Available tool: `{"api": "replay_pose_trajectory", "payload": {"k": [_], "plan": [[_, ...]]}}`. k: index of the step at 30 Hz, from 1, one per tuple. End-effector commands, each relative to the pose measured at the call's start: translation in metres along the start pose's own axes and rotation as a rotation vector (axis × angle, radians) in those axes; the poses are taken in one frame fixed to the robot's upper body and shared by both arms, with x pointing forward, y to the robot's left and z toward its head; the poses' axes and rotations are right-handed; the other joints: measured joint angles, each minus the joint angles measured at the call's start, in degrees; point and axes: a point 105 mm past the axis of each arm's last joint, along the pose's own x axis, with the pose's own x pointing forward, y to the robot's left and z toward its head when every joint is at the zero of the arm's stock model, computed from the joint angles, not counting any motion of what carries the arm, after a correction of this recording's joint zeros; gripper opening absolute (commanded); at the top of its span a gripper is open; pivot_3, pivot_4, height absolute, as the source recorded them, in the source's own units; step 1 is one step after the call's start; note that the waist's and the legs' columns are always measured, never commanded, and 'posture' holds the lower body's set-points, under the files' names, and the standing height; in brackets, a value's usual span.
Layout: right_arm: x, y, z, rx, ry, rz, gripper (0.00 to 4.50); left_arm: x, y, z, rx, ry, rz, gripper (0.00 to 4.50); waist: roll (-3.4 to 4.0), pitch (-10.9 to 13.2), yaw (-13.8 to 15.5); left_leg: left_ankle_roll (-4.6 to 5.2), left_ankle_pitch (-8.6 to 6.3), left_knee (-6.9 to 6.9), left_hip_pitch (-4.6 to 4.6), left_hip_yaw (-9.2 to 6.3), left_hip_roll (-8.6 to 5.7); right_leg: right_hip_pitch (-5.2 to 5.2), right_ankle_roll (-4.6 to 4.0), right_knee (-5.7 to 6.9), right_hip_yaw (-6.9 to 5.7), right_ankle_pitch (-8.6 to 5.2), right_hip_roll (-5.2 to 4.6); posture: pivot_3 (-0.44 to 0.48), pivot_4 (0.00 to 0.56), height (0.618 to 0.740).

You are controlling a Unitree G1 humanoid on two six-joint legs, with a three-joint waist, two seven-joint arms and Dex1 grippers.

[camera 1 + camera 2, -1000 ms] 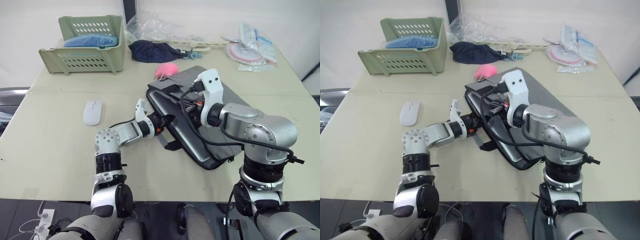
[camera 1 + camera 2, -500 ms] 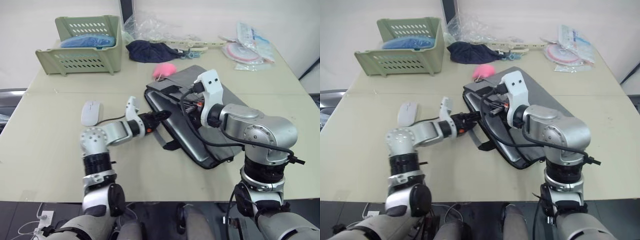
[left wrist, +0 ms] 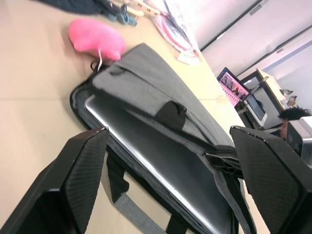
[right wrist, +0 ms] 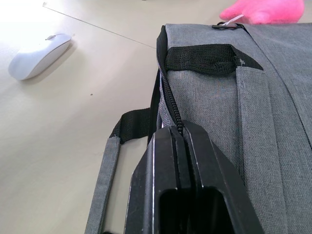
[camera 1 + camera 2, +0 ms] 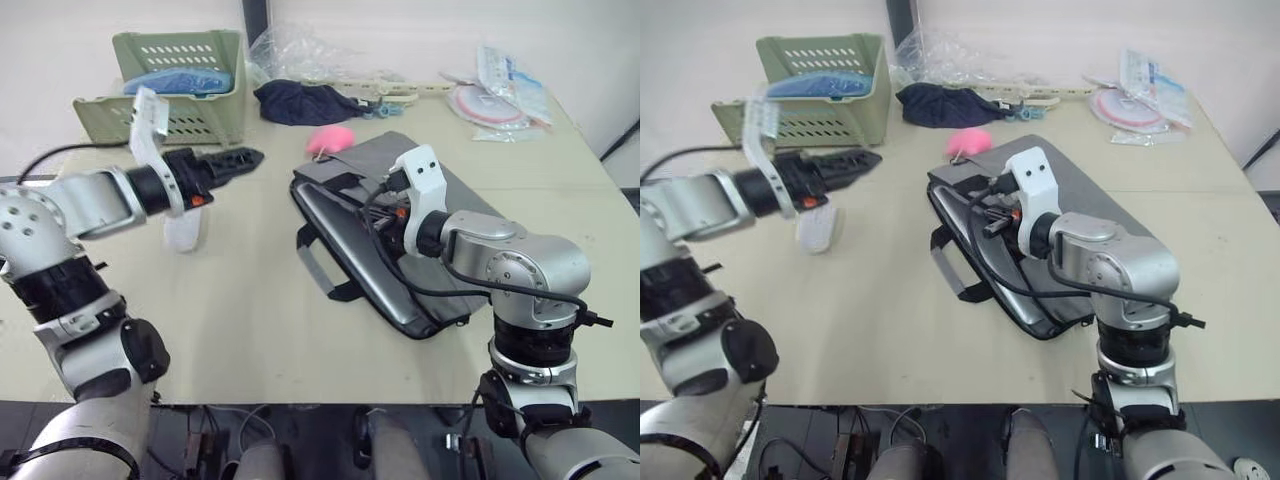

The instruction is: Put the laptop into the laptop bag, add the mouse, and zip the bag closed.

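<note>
So the laptop (image 5: 365, 262) is already sitting inside the laptop bag (image 5: 400, 235), its silver edge showing along the open mouth, which means the mouse is what matters next. Nearest to the robot, the right pincer (image 4: 181, 141) is down on the bag's upper panel with its 2 fingers pressed together, clamped on the zipper edge (image 4: 168, 100) of that flap. One black strap handle (image 5: 325, 275) flops out onto the counter (image 5: 250, 330) toward the robot's left. A bit further out, the left pincer (image 5: 225, 163) hovers above the counter with its fingers spread wide apart and nothing between them. The white mouse (image 5: 815, 230) lies just under and slightly behind that pincer's wrist, on the robot's left side, well apart from the bag, long axis running roughly away from the robot. My read: the left arm is clearly the closer one for the grab, but its fingertips point past the mouse toward the bag, so it needs to pull back and drop down. Beyond are the pink smooth thing (image 5: 328, 140) touching the bag's far corner, the navy cloth bundle (image 5: 300, 102) and the green basket (image 5: 180, 85).
</note>
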Motion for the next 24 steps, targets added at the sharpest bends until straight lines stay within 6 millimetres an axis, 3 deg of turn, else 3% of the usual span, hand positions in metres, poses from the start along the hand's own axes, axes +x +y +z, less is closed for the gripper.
{"api": "replay_pose_trajectory", "payload": {"k": [1, 3, 5, 11, 14, 15, 21, 24], "plan": [[-0.004, -0.002, 0.007, -0.018, -0.035, 0.002, 0.36, -0.007, 0.004, 0.006, 0.014, -0.017, 0.017, 4.43, 0.0, 0.0, 0.08, -0.01, 0.0, 0.02, -0.01, 0.0, 0.0, 0.0, 0.0, 0.0, 0.0, 0.0, 0.0, 0.0, 0.15, 0.74], [-0.004, -0.003, 0.008, -0.029, -0.038, -0.003, 1.29, -0.01, 0.011, 0.004, 0.012, -0.016, 0.037, 4.5, 0.0, 0.0, 0.09, -0.01, 0.01, 0.04, -0.02, 0.0, 0.0, 0.0, 0.0, 0.01, 0.02, 0.0, 0.0, 0.0, 0.15, 0.74], [-0.004, -0.003, 0.01, -0.036, -0.045, -0.002, 1.82, -0.011, 0.012, 0.002, 0.012, -0.011, 0.032, 4.5, 0.0, 0.0, 0.11, -0.01, 0.01, 0.04, -0.02, 0.0, 0.0, -0.01, 0.0, 0.01, 0.01, 0.0, 0.0, 0.0, 0.15, 0.74], [-0.015, 0.005, 0.023, -0.083, -0.088, 0.052, 1.82, -0.019, 0.019, -0.004, 0.07, 0.009, 0.04, 4.5, 0.02, 0.02, -0.24, -0.01, 0.01, 0.01, -0.04, 0.02, 0.0, -0.07, 0.0, 0.02, 0.01, 0.0, 0.0, 0.0, 0.15, 0.74], [-0.034, 0.008, 0.038, -0.158, -0.136, 0.128, 1.82, -0.04, 0.034, 0.006, 0.144, 0.002, 0.114, 4.5, 0.02, 0.09, -0.46, -0.01, 0.01, 0.02, -0.06, 0.01, 0.0, -0.08, 0.0, 0.04, 0.02, 0.0, 0.0, 0.0, 0.15, 0.74], [-0.048, 0.007, 0.044, -0.226, -0.144, 0.172, 1.82, -0.055, 0.042, 0.013, 0.228, -0.002, 0.155, 4.5, 0.03, 0.09, -0.64, -0.01, 0.01, 0.01, -0.14, 0.08, 0.0, -0.22, 0.0, 0.01, 0.03, 0.0, 0.0, 0.0, 0.15, 0.74], [-0.094, -0.019, 0.067, -0.427, -0.094, 0.24, 1.82, -0.114, 0.064, 0.034, 0.555, 0.133, 0.261, 4.5, 0.0, 0.16, -1.02, -0.03, 0.0, -0.31, -0.09, 0.46, 0.01, -0.48, -0.03, -0.04, 0.06, -0.02, -0.01, 0.0, 0.15, 0.74], [-0.101, -0.026, 0.071, -0.492, -0.071, 0.265, 1.82, -0.127, 0.071, 0.046, 0.649, 0.185, 0.326, 4.5, -0.02, 0.18, -0.89, -0.03, -0.01, -0.33, -0.08, 0.67, 0.02, -0.53, -0.03, -0.08, 0.15, -0.02, -0.02, 0.0, 0.15, 0.74]]}}
